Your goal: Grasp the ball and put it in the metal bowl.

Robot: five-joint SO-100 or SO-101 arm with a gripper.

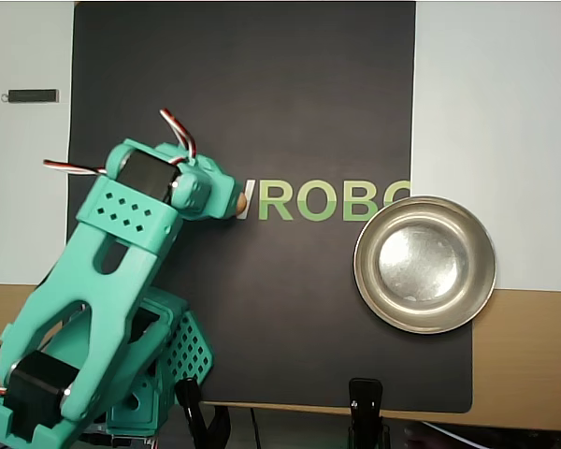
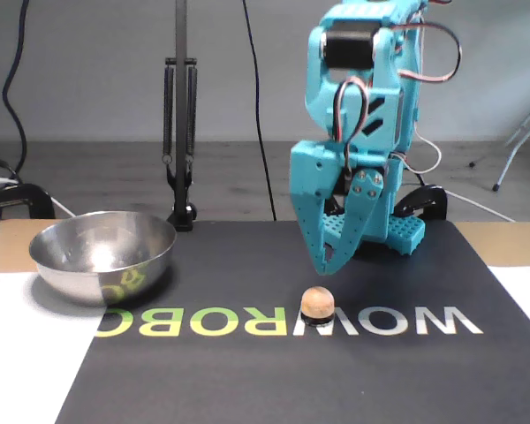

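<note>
The teal pincer (image 2: pixel 325 265) is hanging over the ball (image 2: pixel 317 302).
Ball is sitting just under its tips, untouched; they're shut together. It looks smooth, light and rolly: pinch its middle.

Teal printed arm (image 2: pixel 362 132), perforated panels, black servos, seemingly red-white-black wires.

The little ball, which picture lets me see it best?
The fixed view: the whole ball sits in the open on the black mat, just below the gripper. In the overhead view the arm hides most of it; only an edge peeks out.
</note>
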